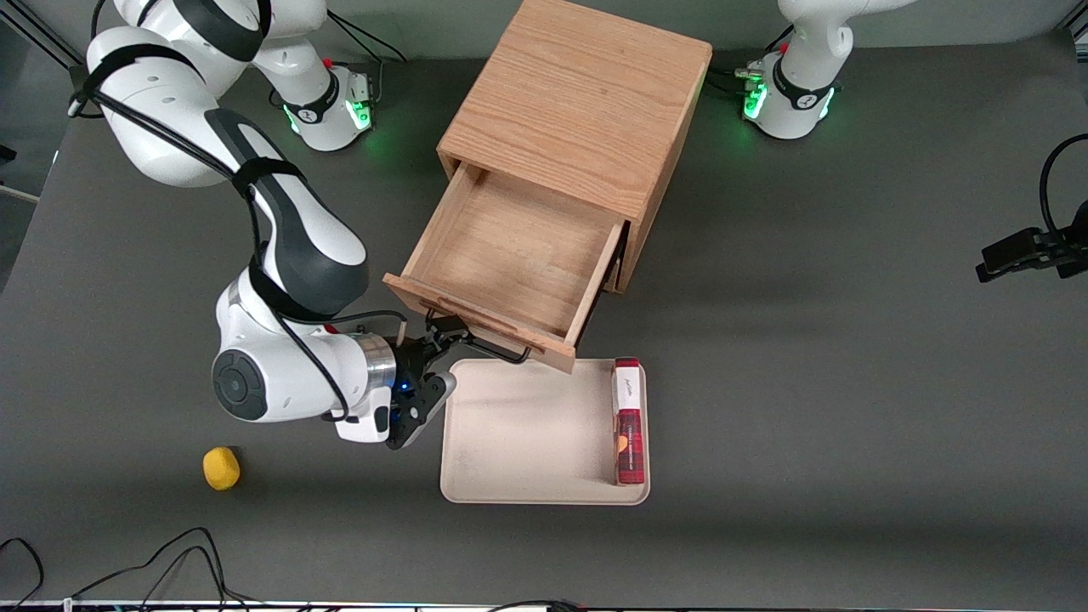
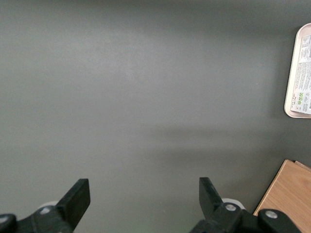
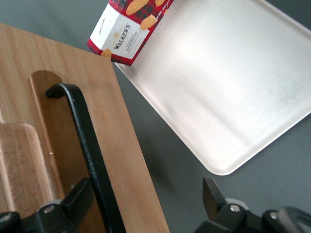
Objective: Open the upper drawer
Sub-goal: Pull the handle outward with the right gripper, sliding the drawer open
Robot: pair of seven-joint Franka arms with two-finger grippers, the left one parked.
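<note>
The upper drawer (image 1: pixel 518 246) stands pulled far out of the light oak cabinet (image 1: pixel 578 93), and its inside is bare. Its black wire handle (image 1: pixel 497 347) is on the front panel, which faces the front camera. My right gripper (image 1: pixel 442 361) is at that handle, at the end toward the working arm. In the right wrist view the gripper (image 3: pixel 146 196) is open. The handle (image 3: pixel 92 160) and the edge of the drawer front (image 3: pixel 121 145) lie between its fingers, with the handle beside one fingertip (image 3: pixel 80 194). The lower drawer is hidden under the upper one.
A cream tray (image 1: pixel 527 433) lies on the table just in front of the drawer, also in the right wrist view (image 3: pixel 228 73). A red cookie box (image 1: pixel 629 421) lies along the tray's edge. A small yellow object (image 1: pixel 221 467) sits toward the working arm's end.
</note>
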